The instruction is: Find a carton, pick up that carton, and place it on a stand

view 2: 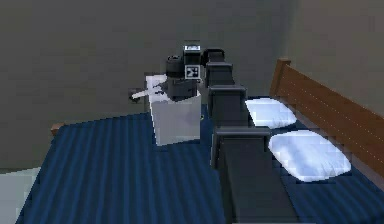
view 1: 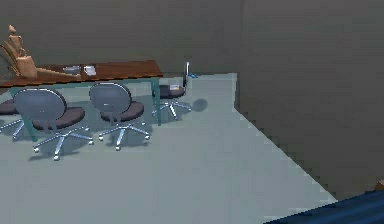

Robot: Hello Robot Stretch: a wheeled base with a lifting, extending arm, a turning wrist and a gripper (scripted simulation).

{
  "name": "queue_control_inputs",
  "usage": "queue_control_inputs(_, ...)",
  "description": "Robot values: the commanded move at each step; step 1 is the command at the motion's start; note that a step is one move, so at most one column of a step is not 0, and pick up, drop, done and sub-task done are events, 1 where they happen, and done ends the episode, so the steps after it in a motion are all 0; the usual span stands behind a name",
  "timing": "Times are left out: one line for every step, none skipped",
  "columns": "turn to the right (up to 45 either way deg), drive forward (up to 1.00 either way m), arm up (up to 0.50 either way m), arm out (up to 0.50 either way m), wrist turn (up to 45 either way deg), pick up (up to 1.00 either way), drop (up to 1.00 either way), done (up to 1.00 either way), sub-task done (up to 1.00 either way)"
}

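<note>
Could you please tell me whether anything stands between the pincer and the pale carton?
Nothing visible does: the pincer sits at the pale grey boxy carton, against the dark blue bedspread; contact is unclear.

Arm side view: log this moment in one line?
gripper at pale carton | blue bed behind | holding: cannot tell | placing: not yet done

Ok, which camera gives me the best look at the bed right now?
The arm side view: the bed spreads across it, showing its blue cover, two white pillows and wooden headboard. The forward view catches a blue corner of it at the bottom right.
</note>
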Motion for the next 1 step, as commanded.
queue_control_inputs(0.0,0.0,0.0,0.0,-45.0,0.0,0.0,0.0,0.0)
